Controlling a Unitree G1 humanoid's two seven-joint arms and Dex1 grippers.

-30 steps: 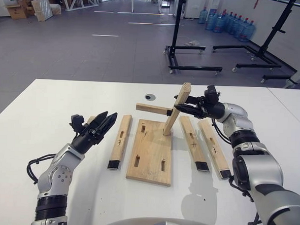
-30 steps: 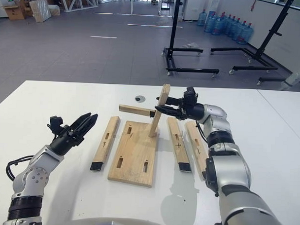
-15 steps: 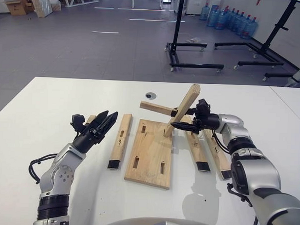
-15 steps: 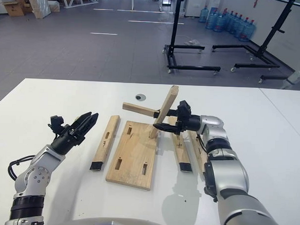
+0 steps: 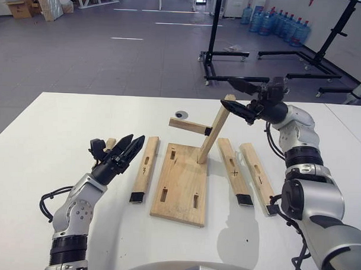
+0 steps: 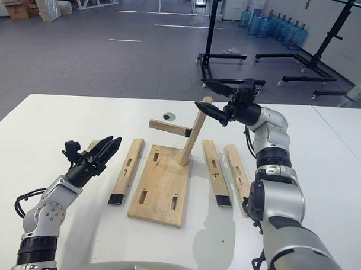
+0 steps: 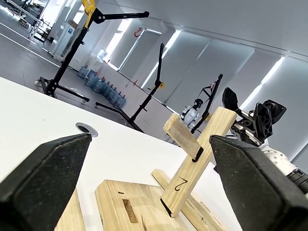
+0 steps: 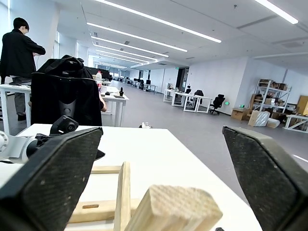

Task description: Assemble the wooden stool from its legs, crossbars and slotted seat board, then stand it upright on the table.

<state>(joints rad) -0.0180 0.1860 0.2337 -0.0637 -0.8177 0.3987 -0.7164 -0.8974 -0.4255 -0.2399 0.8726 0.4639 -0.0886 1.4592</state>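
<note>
Seat board (image 5: 180,191) lies flat on the worktop (image 5: 50,124) at centre frame. One upright leg (image 5: 215,133) stands tilted in a slot of the board, with a crossbar (image 5: 188,127) joined to it. Right tool (image 5: 232,94), upper right: released, fingers either side of the leg's top end. Left tool (image 5: 136,143), lower left: released, grasping nothing, beside a loose leg (image 5: 145,168).

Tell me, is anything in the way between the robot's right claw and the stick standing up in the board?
No, nothing visible is. The open right gripper is right by the top end of the tilted leg, with only air between them.
</note>
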